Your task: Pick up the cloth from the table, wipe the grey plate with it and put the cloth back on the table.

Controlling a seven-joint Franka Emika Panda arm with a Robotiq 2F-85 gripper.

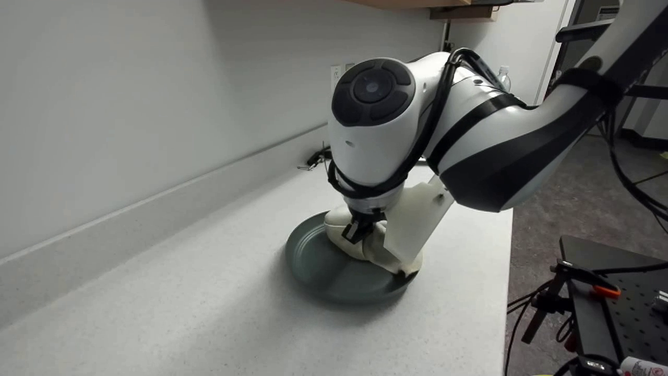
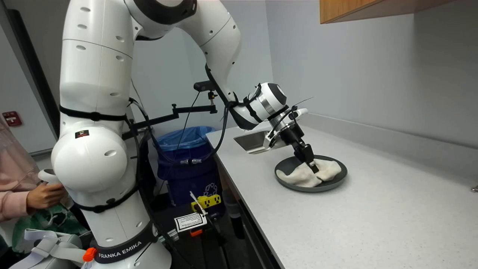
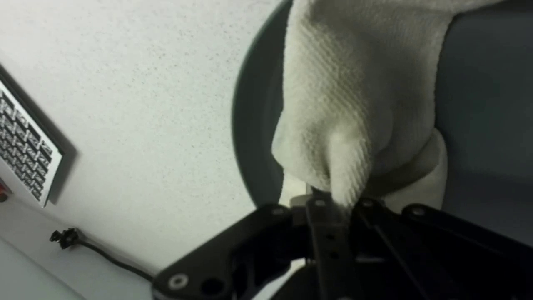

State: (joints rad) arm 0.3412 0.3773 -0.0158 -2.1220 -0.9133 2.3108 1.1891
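My black two-finger gripper (image 3: pixel 343 205) is pressed together on a narrow fold of the soft off-white fabric cloth (image 3: pixel 358 83). The fold passes between the fingertips (image 3: pixel 321 221); the fabric fills the gap. The rest of the cloth lies in loose folds on the round dark grey-green plate (image 1: pixel 323 269), which has a shallow raised rim and rests on the smooth white countertop (image 1: pixel 209 308). In both exterior views, my fingers slant down into the cloth, over the plate. In the wrist view, the upper edge cuts off both plate and cloth, and the gripped end of the fold is lost in shadow between my fingers. In an exterior view, a pale, flat, angular panel (image 1: pixel 417 222) at my wrist covers part of the cloth. I cannot tell whether my fingertips touch the plate. A silver flat object with a dark lattice pattern (image 3: pixel 25 146), cut off at the wrist view's left edge, cannot be identified
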